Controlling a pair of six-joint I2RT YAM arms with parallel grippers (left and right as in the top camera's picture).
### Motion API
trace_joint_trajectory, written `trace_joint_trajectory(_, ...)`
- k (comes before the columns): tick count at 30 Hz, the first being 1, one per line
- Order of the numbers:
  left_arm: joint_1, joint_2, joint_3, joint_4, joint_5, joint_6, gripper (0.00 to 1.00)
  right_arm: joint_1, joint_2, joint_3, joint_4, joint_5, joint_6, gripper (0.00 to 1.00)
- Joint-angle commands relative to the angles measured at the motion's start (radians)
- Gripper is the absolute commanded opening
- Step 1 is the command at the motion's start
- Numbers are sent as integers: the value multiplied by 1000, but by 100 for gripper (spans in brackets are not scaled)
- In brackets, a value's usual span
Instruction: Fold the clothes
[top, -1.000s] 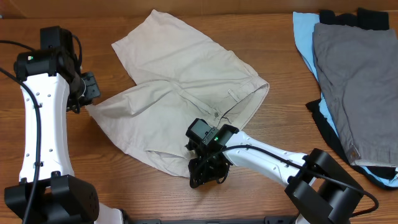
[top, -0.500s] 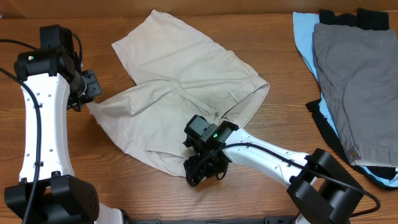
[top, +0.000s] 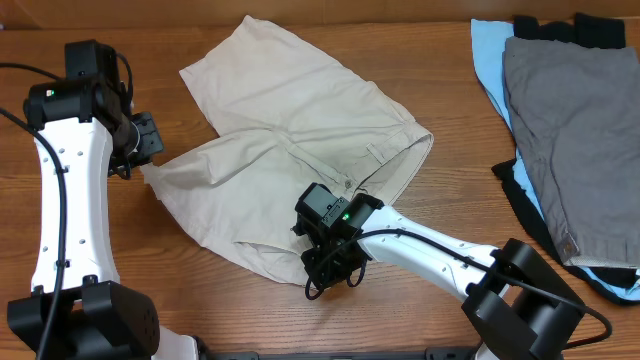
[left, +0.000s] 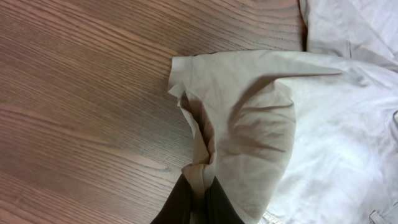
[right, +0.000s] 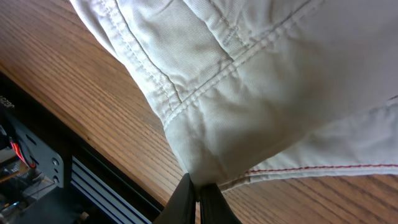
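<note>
Brown wood-grain table (top: 430, 60) fills the overhead view, with the beige shorts (top: 290, 130) spread across its middle, somewhat left of centre. They lie crumpled rather than flat: one leg reaches toward the far left corner, the other toward the left arm, and the waistband (a belt loop shows on it) curls up at the right.

At the left edge of the cloth, the left hand (top: 143, 163) has its fingers pressed together on a corner of the leg hem. From the left wrist camera, the dark fingertips (left: 180, 202) pinch a bunched fold of the shorts (left: 280, 124), and the fabric rises in a rumpled ridge above the bare table (left: 81, 93).

On the near side, the right hand (top: 325, 272) sits at the lower edge of the garment. Its wrist camera shows the fingers (right: 184, 199) closed tight on a gathered bit of stitched seam, the shorts (right: 249, 74) draping from the pinch across the table (right: 93, 106).

Well apart at the far right lies a pile of other clothing: grey shorts (top: 570, 130) on top, a light blue garment (top: 488, 50) beneath them, and a black garment (top: 560, 28) showing at the edges.
</note>
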Motion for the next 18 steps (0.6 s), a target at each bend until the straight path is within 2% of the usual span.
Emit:
trace_joint_trajectory(1,-10,-1,-8,2,13,16,4,1,0,21,-3,2,15,4)
trace_joint_trajectory(12,-10,-1,-6,7,12,28,4,-18,-20,19,-56,21,102,4)
trace_joint_trajectory(18,-5,-12,54,-42,12,27,4,-135,-212,20,-185,112,227,4)
